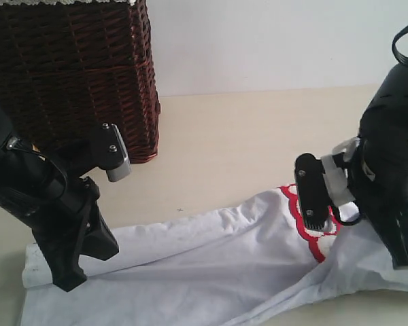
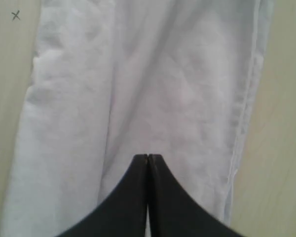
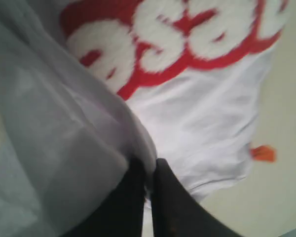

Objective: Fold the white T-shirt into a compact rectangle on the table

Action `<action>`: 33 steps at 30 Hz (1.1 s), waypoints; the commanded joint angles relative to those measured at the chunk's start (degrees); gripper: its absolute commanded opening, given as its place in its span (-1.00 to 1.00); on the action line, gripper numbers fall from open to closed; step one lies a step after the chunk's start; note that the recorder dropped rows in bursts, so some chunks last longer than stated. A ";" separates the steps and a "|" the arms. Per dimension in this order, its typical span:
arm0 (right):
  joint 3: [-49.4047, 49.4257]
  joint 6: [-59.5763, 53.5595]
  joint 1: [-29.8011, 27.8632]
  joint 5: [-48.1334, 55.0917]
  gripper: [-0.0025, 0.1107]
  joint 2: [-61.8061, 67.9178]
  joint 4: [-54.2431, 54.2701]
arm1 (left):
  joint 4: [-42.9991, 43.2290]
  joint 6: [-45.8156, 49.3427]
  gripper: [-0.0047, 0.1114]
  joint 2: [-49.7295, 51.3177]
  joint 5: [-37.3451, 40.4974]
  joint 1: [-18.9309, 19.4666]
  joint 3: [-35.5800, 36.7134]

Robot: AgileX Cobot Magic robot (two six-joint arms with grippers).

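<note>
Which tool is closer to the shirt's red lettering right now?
Right. The right tool pinches the white T-shirt just beside the red lettering; the left tool is at the shirt's plain far end.

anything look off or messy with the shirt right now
The white T-shirt is not flat: it lies as a long, creased strip across the table, and its red lettering is partly covered by a raised fold pinched in the right gripper. Nothing looks torn or spilled.

Low exterior view and both close wrist views share the white T-shirt (image 1: 211, 265).
</note>
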 commanded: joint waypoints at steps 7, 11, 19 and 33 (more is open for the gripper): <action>-0.48 -16.60 -0.01 -18.88 -0.75 3.20 2.60 | -0.72 -0.10 -0.90 -0.22 -0.93 -0.30 -0.05; -0.48 -22.86 -0.01 -16.46 -0.39 4.54 7.87 | -0.29 -0.10 -0.90 -0.22 -1.61 -0.30 -0.05; -0.48 -16.64 -0.01 -13.19 -0.18 1.58 8.73 | 0.21 -0.21 -0.90 -0.22 -2.02 -0.30 -0.05; -0.08 4.11 -0.01 -12.93 -0.59 -10.17 12.58 | 0.21 -0.54 -0.90 -0.22 -1.39 -0.30 -0.05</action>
